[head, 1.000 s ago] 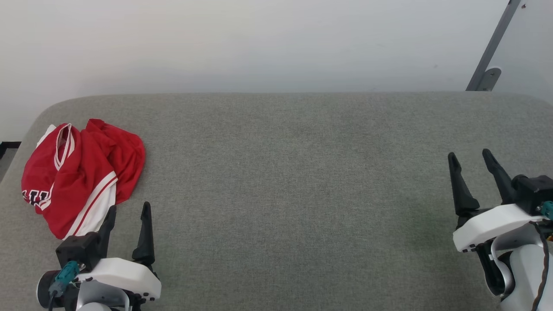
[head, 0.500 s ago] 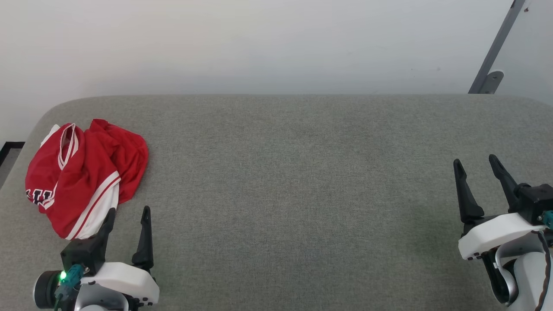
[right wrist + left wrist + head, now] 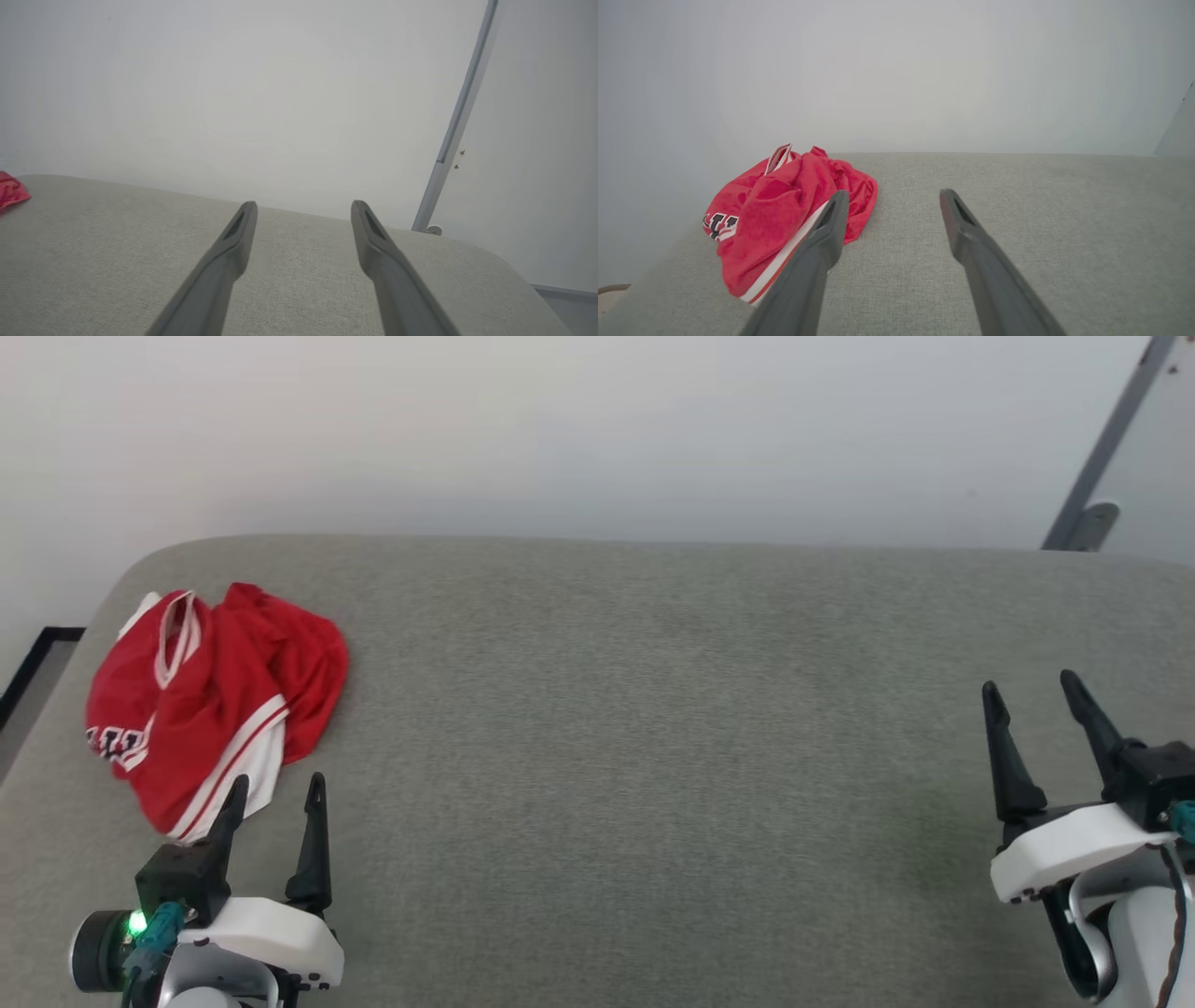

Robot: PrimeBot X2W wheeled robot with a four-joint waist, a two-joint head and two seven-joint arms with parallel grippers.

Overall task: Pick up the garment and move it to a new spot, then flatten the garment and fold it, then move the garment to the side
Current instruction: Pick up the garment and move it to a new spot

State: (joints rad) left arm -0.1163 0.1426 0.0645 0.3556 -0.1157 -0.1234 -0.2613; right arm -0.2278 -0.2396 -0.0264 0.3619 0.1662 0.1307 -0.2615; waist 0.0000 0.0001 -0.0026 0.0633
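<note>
Find jersey point(image 3: 215, 700) crumpled in a red-and-white heap near far left corner of table point(image 3: 653, 728). Note left gripper point(image 3: 279, 780) spread wide, empty, just beside heap's near edge; cannot tell whether touching. Note right gripper point(image 3: 1028, 683) likewise spread wide, empty, by near right edge, well apart from jersey.

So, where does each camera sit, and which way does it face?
Head view: from the robot's head, forward and down onto the grey table; left pincer and right pincer show, both open.
Left wrist view: along the left pincer's fingers, toward the crumpled red jersey and the wall.
Right wrist view: along the right pincer's fingers, toward the wall and a metal bar.
Shared: all three show the jersey, the right wrist view at its far left edge.
</note>
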